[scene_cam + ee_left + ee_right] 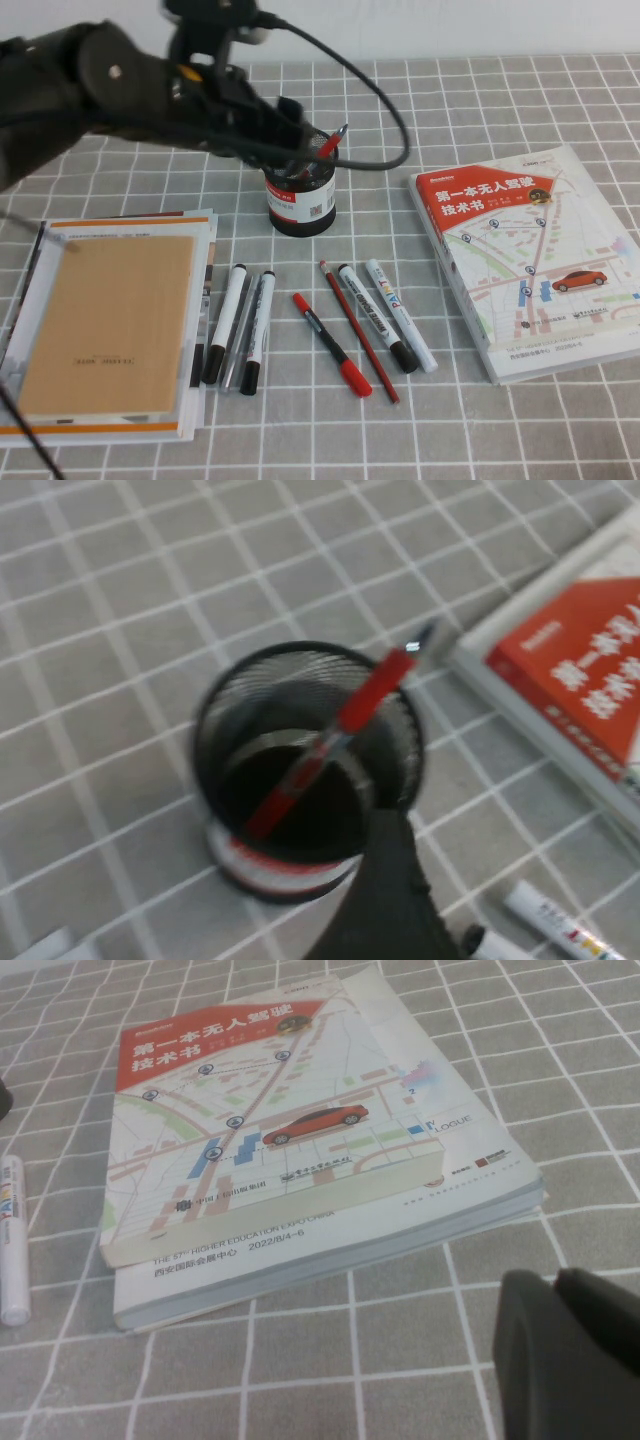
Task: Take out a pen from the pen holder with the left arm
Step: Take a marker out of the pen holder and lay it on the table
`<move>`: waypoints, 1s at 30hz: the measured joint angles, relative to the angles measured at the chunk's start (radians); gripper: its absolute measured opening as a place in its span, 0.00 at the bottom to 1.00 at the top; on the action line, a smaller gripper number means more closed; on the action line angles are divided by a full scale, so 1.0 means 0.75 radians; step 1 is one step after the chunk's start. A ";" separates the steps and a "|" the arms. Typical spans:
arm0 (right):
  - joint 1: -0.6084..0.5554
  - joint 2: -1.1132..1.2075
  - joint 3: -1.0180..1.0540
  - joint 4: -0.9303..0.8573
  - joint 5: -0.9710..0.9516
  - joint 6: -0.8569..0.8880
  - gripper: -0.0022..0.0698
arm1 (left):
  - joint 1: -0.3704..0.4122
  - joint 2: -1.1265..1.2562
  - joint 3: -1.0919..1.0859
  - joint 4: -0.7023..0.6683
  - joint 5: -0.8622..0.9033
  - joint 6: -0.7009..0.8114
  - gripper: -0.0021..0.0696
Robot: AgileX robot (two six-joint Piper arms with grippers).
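Closest to us lies a brown notebook [105, 320], flat on top of a pile of papers [110, 430] at the robot's left. Just beside the pile lie two black and white markers [225, 322] side by side, with a see-through pen [240, 340] tucked between them. Next along the gray checked cloth [500, 420] come a red and black pen [332, 345], a long red pencil [358, 330], a marker with a black cap [376, 318] and a white marker [400, 315], all slanted the same way. At the robot's right lies a big book [540, 260] with a red top and a map with a little red car. Behind the pens stands the pen holder [301, 205], a round black mesh cup. One red pen [330, 142] sits inside it, leaning on the rim, with its top poking out toward the book. The left gripper [388, 890] hangs right over the pen holder, its dark tip above the cup's rim and apart from the red pen. I cannot tell if it is open or closed, but nothing is pinching the pen. The right gripper [557, 1290] is low over the cloth near a corner of the book, closed up tight and holding nothing.
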 joint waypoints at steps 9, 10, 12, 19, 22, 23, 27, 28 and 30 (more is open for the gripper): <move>0.000 0.000 0.000 0.000 0.000 0.000 0.01 | -0.003 0.247 -0.288 -0.120 0.079 0.235 0.70; 0.000 0.000 0.000 0.000 0.000 0.000 0.01 | -0.003 0.258 -0.302 -0.122 0.079 0.253 0.70; 0.000 0.000 0.000 0.000 0.000 0.000 0.01 | -0.003 0.297 -0.343 -0.134 0.079 0.330 0.70; 0.000 0.000 0.000 0.000 0.000 0.000 0.01 | -0.003 0.388 -0.371 -0.299 0.037 0.549 0.70; 0.000 0.000 0.000 0.000 0.000 0.000 0.01 | -0.003 0.428 -0.371 -0.385 0.011 0.648 0.70; 0.000 0.000 0.000 0.000 0.000 0.000 0.01 | -0.003 0.443 -0.371 -0.410 0.005 0.665 0.70; 0.000 0.000 0.000 0.000 0.000 0.000 0.01 | -0.003 0.481 -0.371 -0.456 -0.042 0.719 0.70; 0.000 0.000 0.000 0.000 0.000 0.000 0.01 | -0.003 0.486 -0.371 -0.466 -0.056 0.732 0.70; 0.000 0.000 0.000 0.000 0.000 0.000 0.01 | -0.003 0.497 -0.371 -0.475 -0.088 0.752 0.70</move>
